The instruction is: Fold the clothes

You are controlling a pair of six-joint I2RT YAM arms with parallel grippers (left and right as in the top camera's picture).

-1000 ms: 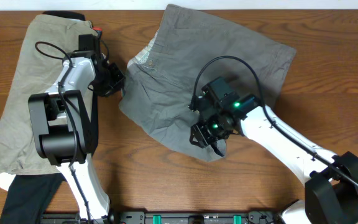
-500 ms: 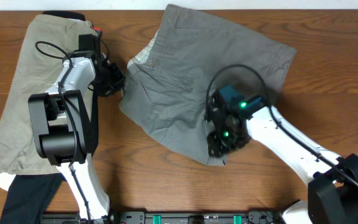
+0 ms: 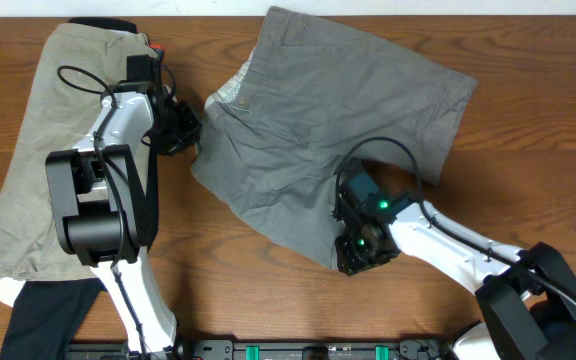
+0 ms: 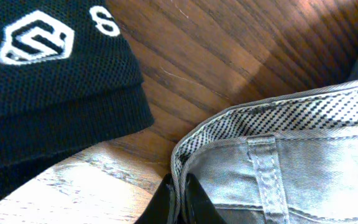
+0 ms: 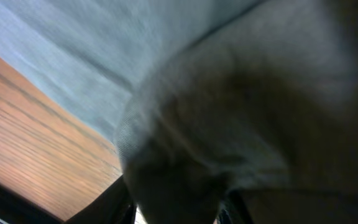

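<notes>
Desk [image 3: 528, 170]: brown wood, carrying everything.

Shorts [image 3: 308, 120]: grey, spread open and wrinkled at the middle of the desk. The waistband is to their left, the two legs run right and toward the robot. No fold shows yet.

Khaki garment [image 3: 38, 160]: lies flat, well to the left of the shorts, not touching them.

Black garment [image 3: 38, 320]: left of the shorts and nearer the robot, partly under the khaki one.

Left fingers [image 3: 190, 135]: at the left edge of the shorts. In the left wrist view they are clenched on the waistband [image 4: 272, 118], with its dotted lining turned up and the edge pinched between them.

Right fingers [image 3: 350, 258]: at the near hem corner of the shorts, on the side closest to the robot. The right wrist view is blurred. Grey cloth bulges close to the lens and the fingers are dark shapes below it. I cannot tell whether they are clamped on the hem or only around it.

Step in hand, by my reading: taking hold of two edges for the first fold. The waistband is held; the hem grip is unconfirmed.

Next move, as a judgement:
- The right fingers need a firm pinch on the hem.
- Then both arms lift a little and carry the near half over the far half.
- The two arms should move together so the cloth does not bunch or drag across the desk.
</notes>
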